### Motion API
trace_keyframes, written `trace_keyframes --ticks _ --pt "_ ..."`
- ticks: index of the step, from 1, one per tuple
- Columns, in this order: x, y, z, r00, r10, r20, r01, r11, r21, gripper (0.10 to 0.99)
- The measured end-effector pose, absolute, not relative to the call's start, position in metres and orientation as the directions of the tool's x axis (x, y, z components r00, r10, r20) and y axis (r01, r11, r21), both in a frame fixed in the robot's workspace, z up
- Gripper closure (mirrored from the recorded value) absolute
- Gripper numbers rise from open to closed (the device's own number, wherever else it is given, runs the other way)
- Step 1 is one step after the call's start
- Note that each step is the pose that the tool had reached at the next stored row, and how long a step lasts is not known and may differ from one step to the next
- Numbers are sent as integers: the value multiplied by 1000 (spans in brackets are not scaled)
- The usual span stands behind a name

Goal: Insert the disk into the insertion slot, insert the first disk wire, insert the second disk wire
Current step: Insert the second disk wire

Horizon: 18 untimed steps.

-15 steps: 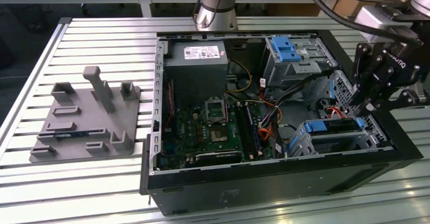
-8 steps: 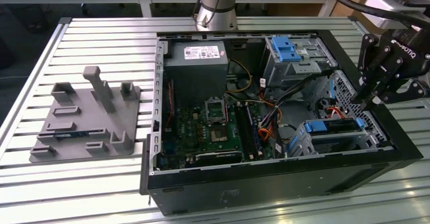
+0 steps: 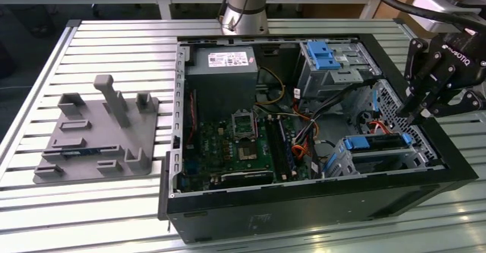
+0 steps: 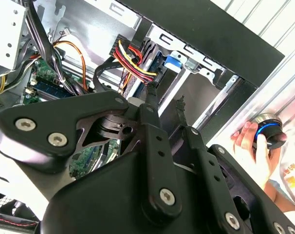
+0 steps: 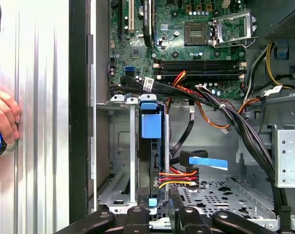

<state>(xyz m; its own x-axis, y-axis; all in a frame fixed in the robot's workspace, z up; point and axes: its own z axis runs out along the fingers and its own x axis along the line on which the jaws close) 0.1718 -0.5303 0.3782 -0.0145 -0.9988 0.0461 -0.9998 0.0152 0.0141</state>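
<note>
At the exterior view's left I see a grey fixture [image 3: 99, 133] standing clear of the case [image 3: 304, 207]. Farther right the disk [image 3: 379, 144] sits in the insertion slot [image 3: 343, 161], mostly hidden by the cage. The gripper [image 3: 415, 115] hangs just above the disk's right end. The first wrist view adds a hand [image 5: 4, 119], cut off by the frame, and a black plug [image 5: 186, 178] against the disk; I can't tell if it's seated. In the second wrist view the 2 fingertips [image 4: 151, 92] stand apart, holding nothing, with the disk just beyond them.
</note>
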Motion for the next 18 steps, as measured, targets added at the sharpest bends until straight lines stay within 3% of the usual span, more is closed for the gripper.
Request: trace_keyframes --ticks 7,8,10,18 --pt "172 -529 378 -15 -999 46 -1000 15 14 784" --pt "172 -515 377 -14 -994 109 -1000 16 18 784" --pt "172 -509 377 -14 -990 138 -1000 17 20 784" --pt "172 -473 370 -14 -984 180 -1000 18 20 784"
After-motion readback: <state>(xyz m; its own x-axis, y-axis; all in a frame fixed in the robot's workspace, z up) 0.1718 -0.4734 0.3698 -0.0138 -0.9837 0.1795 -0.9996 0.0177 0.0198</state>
